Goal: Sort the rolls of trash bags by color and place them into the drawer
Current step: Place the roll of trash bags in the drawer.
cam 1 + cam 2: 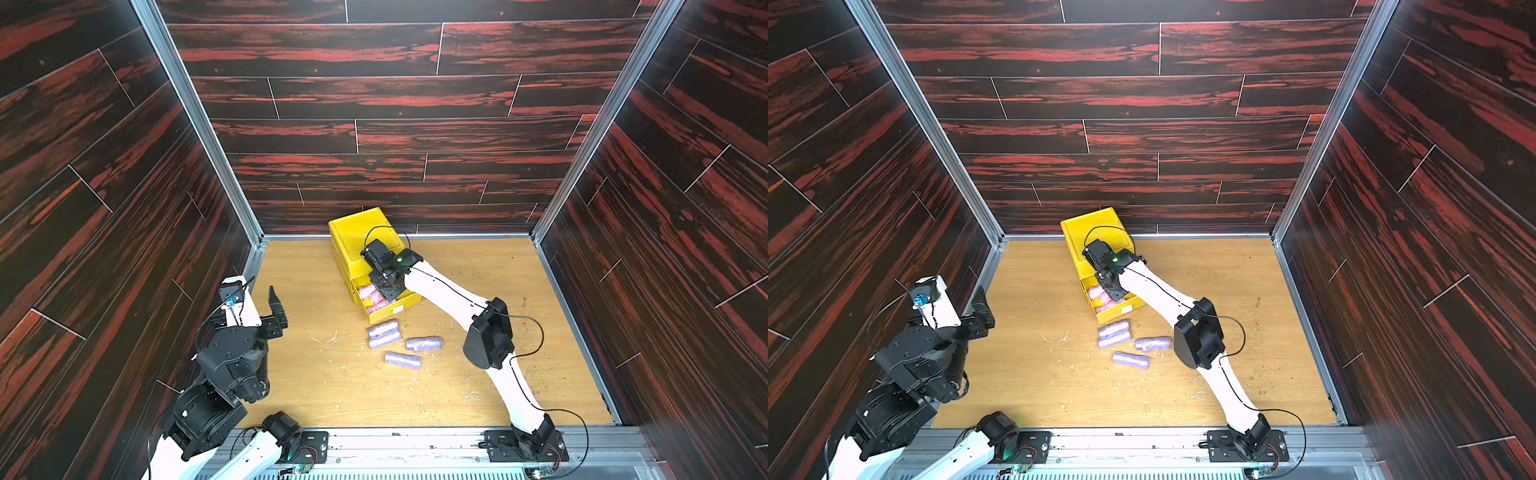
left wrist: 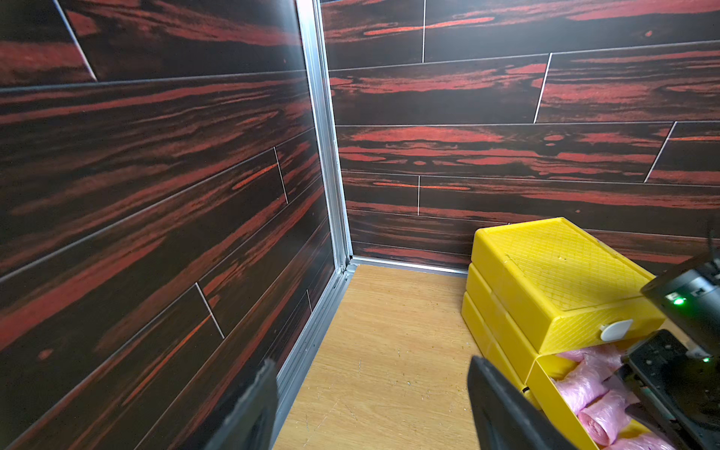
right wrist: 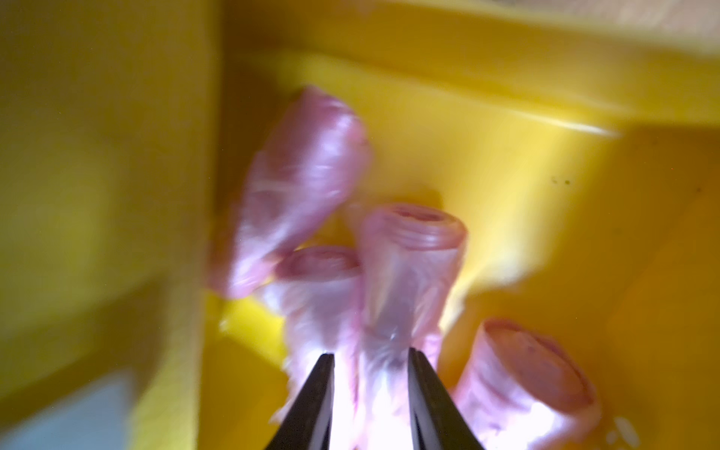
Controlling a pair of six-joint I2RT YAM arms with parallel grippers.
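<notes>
A: Right wrist view is showing the right pincer [image 3: 370,356] flanking one of four pink rolls [image 3: 405,272] inside the pulled-out yellow drawer [image 3: 506,163]. It is blurring, so I cannot tell whether it is clamping or loose.
B: Both top views are hiding those tips. They are showing four lavender rolls [image 1: 402,360] lying on the tabletop [image 1: 311,270] just before the drawer. Left pincer [image 2: 370,360] is hanging released and empty.

Wooden table [image 1: 316,395], yellow drawer [image 1: 353,237], four lavender rolls [image 1: 384,332]
</notes>
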